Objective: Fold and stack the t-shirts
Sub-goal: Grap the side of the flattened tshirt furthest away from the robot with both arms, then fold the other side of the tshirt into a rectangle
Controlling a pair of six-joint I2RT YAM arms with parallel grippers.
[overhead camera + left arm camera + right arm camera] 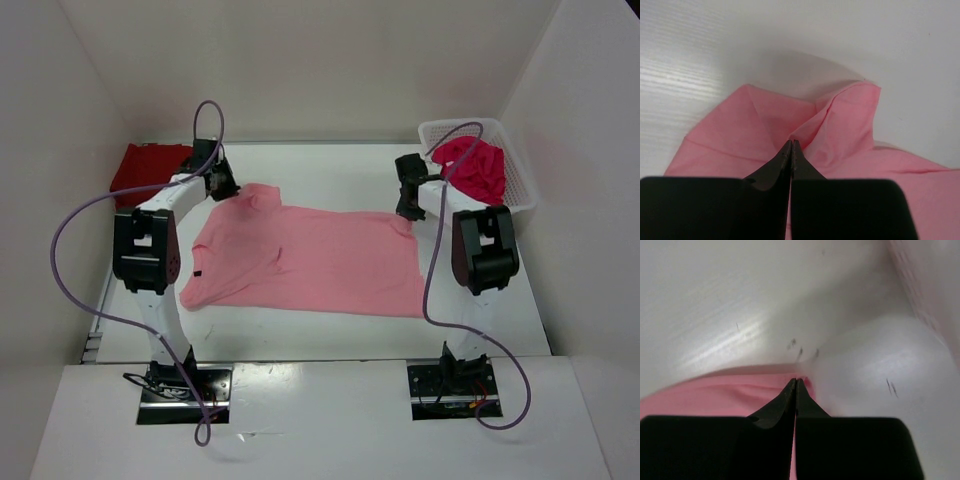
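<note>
- A soft, faintly creased light pink shirt [300, 262] lies spread across the smooth white table [330, 172].
- The left gripper [791, 142] pinches its puckered far-left corner.
- The right gripper [795, 381] is clamped on its far-right edge.
- A dark red shirt [145, 168] sits folded at far left.
- A magenta shirt [470, 165] is crumpled in the mesh basket [522, 185].

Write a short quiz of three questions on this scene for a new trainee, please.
1. True or false: the left fingers and the right fingers are both shut on the light pink shirt.
2. Which shirt lies in the basket? A dark red, B magenta, C light pink.
3. Where on the table does the dark red shirt lie?
Key: 1 true; 2 B, the magenta shirt; 3 at the far left corner.
</note>
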